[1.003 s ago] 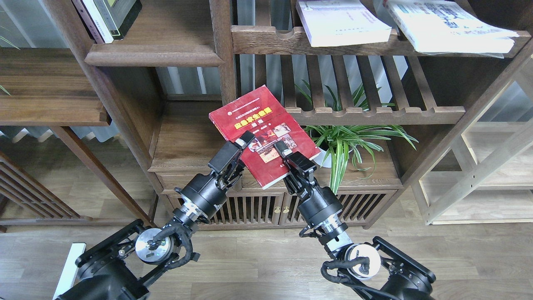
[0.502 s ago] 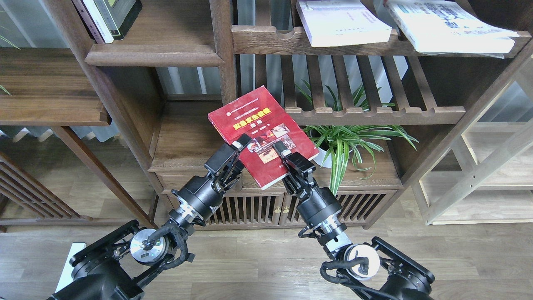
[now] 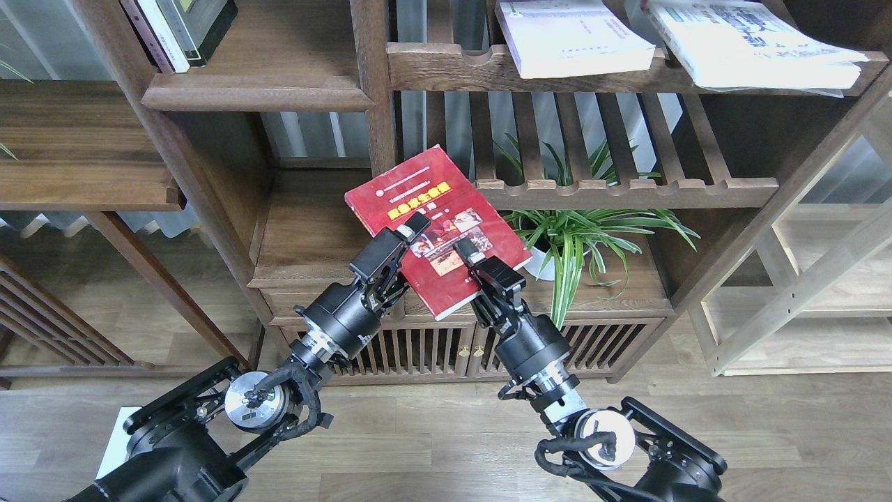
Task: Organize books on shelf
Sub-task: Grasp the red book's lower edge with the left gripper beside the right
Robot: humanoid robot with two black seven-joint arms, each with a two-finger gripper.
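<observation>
A dark red book [image 3: 418, 192] with a yellow title band hangs tilted in front of the bookcase, with my right gripper holding its near end. My left gripper [image 3: 410, 236] is wide open at its left edge, one finger on the cover. My right gripper [image 3: 471, 252] is shut on the near right part. The solid walnut shelf [image 3: 258, 92] with a moulded front edge is at the upper left, above and left of the book. A pale lavender-white book [image 3: 571, 35] and a white book with blue characters [image 3: 749, 42] lie flat on the slatted rack at the top right.
Several upright books [image 3: 178, 28] stand at the shelf's left end. A lower solid plank [image 3: 306, 230] lies under the red book. A potted spider plant [image 3: 578, 237] stands right of it, under a slatted rack [image 3: 627, 188]. A vertical post [image 3: 373, 84] divides the bays.
The red book has shifted slightly left. My left gripper has slid up and further onto the cover; the right gripper moved a little left with the book.
</observation>
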